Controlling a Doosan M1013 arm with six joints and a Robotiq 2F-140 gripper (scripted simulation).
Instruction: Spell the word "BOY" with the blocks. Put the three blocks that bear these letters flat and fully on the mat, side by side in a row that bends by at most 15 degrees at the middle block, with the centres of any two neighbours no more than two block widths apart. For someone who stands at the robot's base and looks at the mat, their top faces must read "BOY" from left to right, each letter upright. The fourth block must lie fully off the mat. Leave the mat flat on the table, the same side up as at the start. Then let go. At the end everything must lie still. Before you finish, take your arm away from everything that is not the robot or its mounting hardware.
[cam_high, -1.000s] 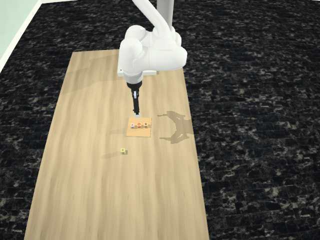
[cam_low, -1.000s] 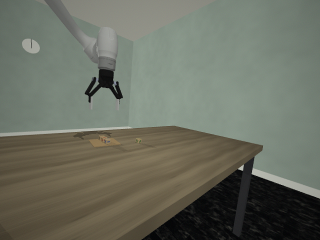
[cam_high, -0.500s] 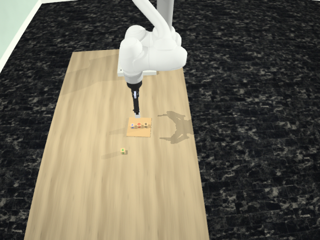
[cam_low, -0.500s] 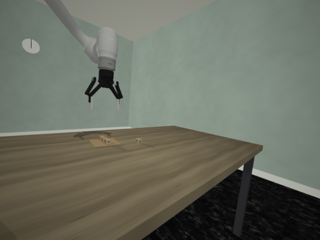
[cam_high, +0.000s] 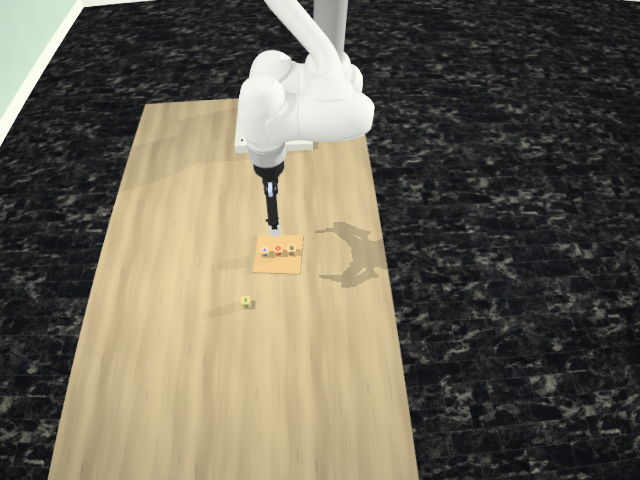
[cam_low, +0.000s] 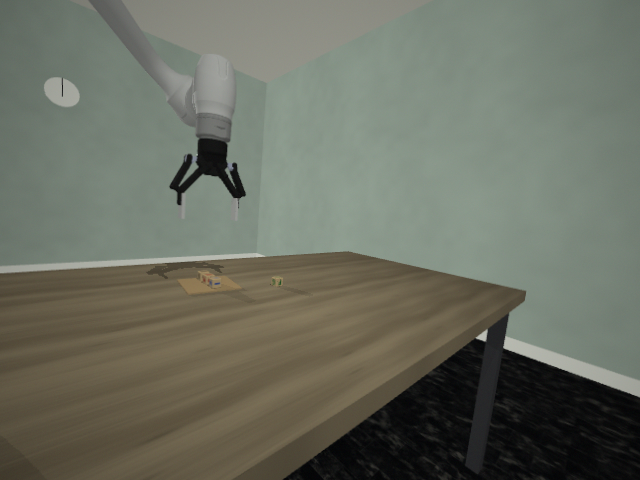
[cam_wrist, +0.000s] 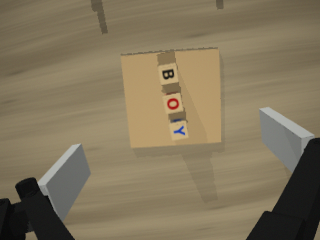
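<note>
The orange-tan mat (cam_high: 276, 266) (cam_low: 189, 285) (cam_wrist: 141, 105) lies flat on the table. The black B block (cam_high: 292, 250) (cam_wrist: 168, 74), red O block (cam_high: 278, 250) (cam_wrist: 173, 104) and blue Y block (cam_high: 264, 251) (cam_low: 214, 282) (cam_wrist: 179, 131) stand flat on it in a nearly straight row with small gaps. Seen from the base, the top faces read B, O, Y from left to right, upright. The fourth block (cam_high: 246, 301) (cam_low: 277, 281), with green marks, lies off the mat, farther from the base. My gripper (cam_high: 274, 231) (cam_low: 208, 218) (cam_wrist: 171, 143) is wide open and empty, high above the table.
The robot's base plate (cam_high: 299, 146) is at the far end of the table (cam_high: 206, 372) (cam_low: 289, 341) in the top view. Shadows of the gripper fall on the table beside the mat.
</note>
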